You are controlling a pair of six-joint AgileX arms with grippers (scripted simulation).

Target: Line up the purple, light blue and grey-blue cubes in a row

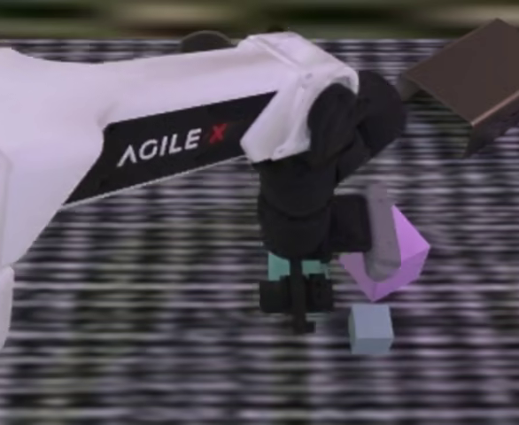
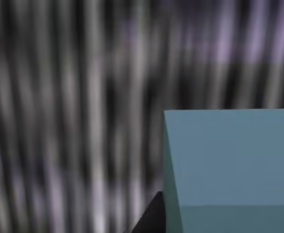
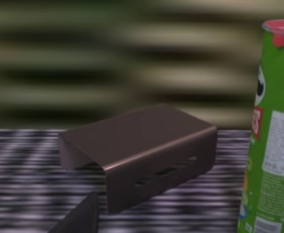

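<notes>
Top view, left hand (image 1: pixel 297 297): reaches in from the left to the counter's middle, straddling the light blue cube (image 1: pixel 297 266); fingers appear closed on its sides, though the arm hides most of the cube.
Top view, light blue cube: only a cyan strip shows under the wrist, left of the purple cube (image 1: pixel 391 257) and apart from it.
Top view, purple cube: largest of the 3, matte violet-pink, turned corner-on to the counter's edges, partly behind a grey finger-like part.
Top view, grey-blue cube (image 1: pixel 371 328): smallest, dull slate, just near-side of the purple cube, close to its corner.
Top view, counter (image 1: pixel 153 354): striped purple-grey surface; a brown box (image 1: pixel 481 75) lies far right.
Left wrist view, light blue cube (image 2: pixel 231 170): fills the picture's corner, flat plain faces, sharp edges.
Handling, judged: rigid, light, smooth-faced; best held on 2 opposite flat sides at mid-height, squarely, as a corner hold would let it twist.
Right wrist view: right arm parked off to the right; brown box (image 3: pixel 142 150) and a green can (image 3: pixel 273 131) ahead; whether its hand is apart or together cannot be told.
</notes>
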